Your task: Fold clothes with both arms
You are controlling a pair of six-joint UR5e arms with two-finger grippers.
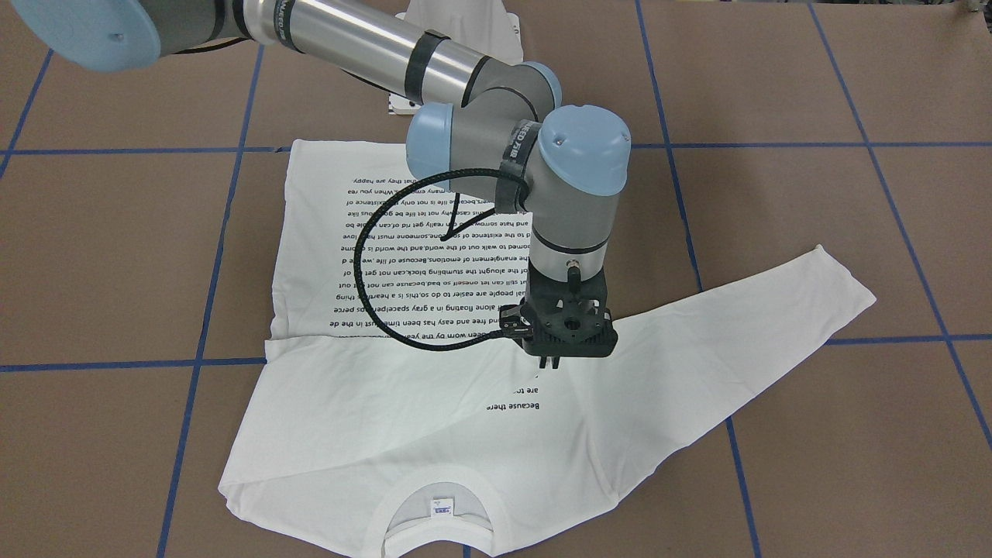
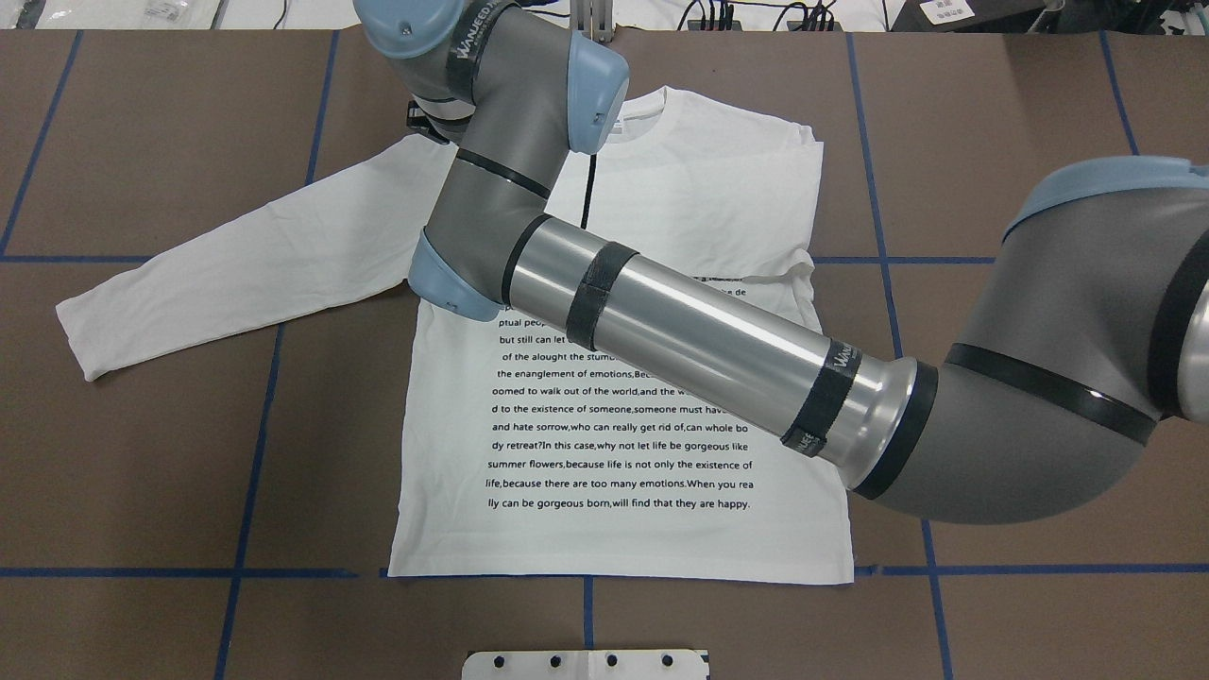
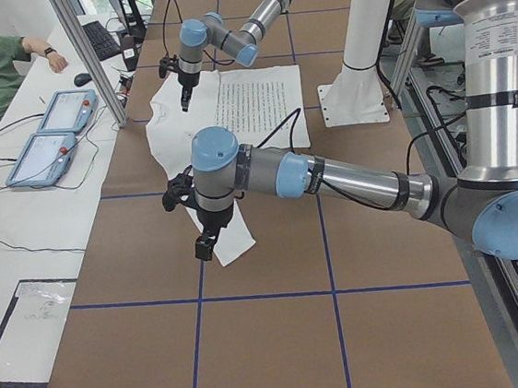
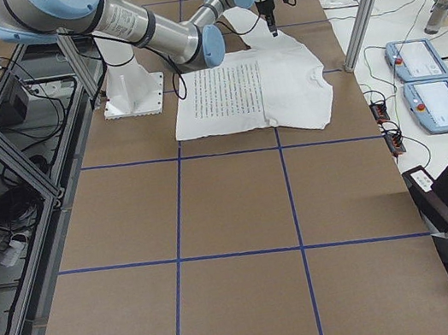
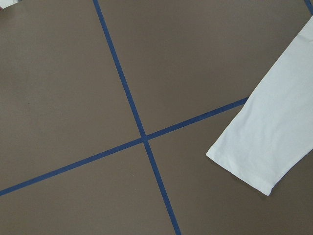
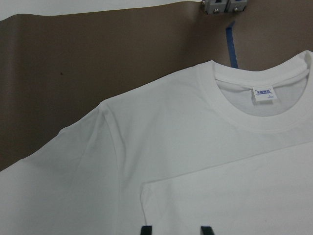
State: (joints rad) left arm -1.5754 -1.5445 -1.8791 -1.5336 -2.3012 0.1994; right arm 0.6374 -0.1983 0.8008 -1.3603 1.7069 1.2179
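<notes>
The shirt point(image 2: 623, 543) lay flat on the table point(image 2: 142, 453), words up. The folded sleeve point(image 1: 372, 387) lay across the chest. The free sleeve point(image 2: 246, 264) stuck out long and a bit slanted toward the robot's left. The left gripper point(image 3: 206, 248) hung near its cuff point(image 5: 254, 156), far closer than the right one. I could not tell if it was open. The right gripper point(image 1: 554, 361) hung over the chest by that sleeve's shoulder, fingers apart, holding nothing. I guessed the cuff must come in toward the chest.
</notes>
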